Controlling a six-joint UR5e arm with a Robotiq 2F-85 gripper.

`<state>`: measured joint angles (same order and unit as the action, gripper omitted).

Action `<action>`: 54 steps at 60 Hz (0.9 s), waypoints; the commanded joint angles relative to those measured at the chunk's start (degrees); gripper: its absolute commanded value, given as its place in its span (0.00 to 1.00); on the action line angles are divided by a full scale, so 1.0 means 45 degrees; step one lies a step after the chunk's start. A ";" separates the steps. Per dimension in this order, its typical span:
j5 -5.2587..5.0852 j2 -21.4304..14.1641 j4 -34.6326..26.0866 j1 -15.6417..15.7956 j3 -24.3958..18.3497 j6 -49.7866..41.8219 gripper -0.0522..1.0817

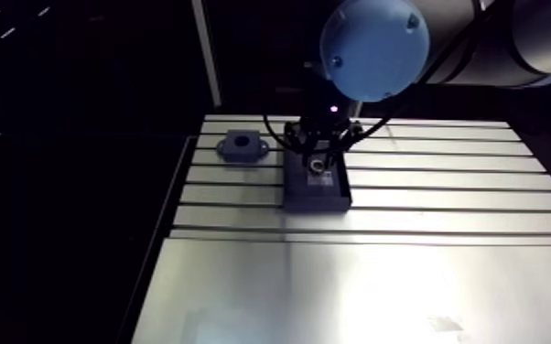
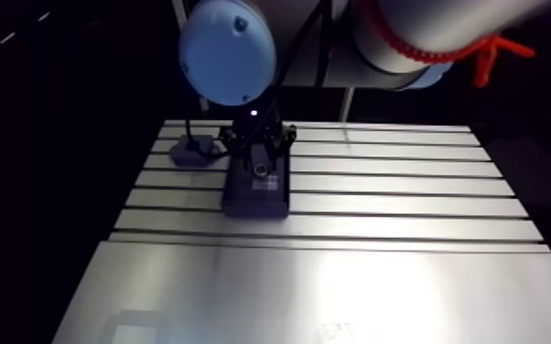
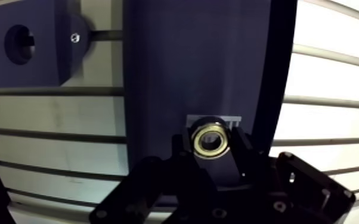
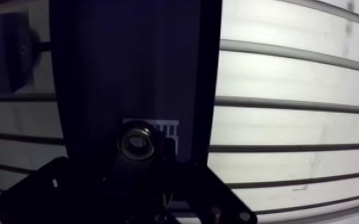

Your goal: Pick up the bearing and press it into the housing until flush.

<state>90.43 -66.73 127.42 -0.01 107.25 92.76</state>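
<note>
Gripper [image 3: 210, 150] position: over one end of a dark, shallow rectangular tray [image 3: 194, 65] that lies on the slotted aluminium bench [image 3: 331, 89]. In the arm view the gripper comes straight down onto that end of the tray.

Fingers [image 3: 182, 156]: two black fingers, set a narrow distance apart. Between them sits the small metal ring bearing [image 3: 210, 141], silver on its outer rim and brass-coloured around its open centre. In the wrist view one finger lies against each side of the outer rim, so the grip is closed on the bearing. The bearing's open face points up toward the camera.

Bearing location: above the dark tray, near its end under the gripper, directly in front of a small pale ribbed patch [image 3: 217, 121] on the tray's surface. Whether the bearing rests on the tray or is raised off it cannot be told from these views.

Housing [image 3: 45, 53]: a dark blue-grey block with a round bore through its top face and a flange carrying a small screw. It stands on the bench beside the far end of the dark tray, near it but not touching, with a strip of bare bench between them. The bore is open and faces up. The housing is well apart from the gripper and the bearing.
</note>
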 commanded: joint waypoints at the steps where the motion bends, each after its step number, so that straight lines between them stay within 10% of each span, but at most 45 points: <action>1: -0.0027 -0.0716 -0.0630 -0.0038 -0.0180 -0.0018 0.59; 19: -0.0027 -0.1335 -0.1680 0.0151 -0.0938 -0.0344 0.66; 54: 0.0012 0.0040 -0.3652 0.1987 -0.3549 -0.2603 0.70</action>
<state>90.30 -68.96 112.86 6.19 95.12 83.21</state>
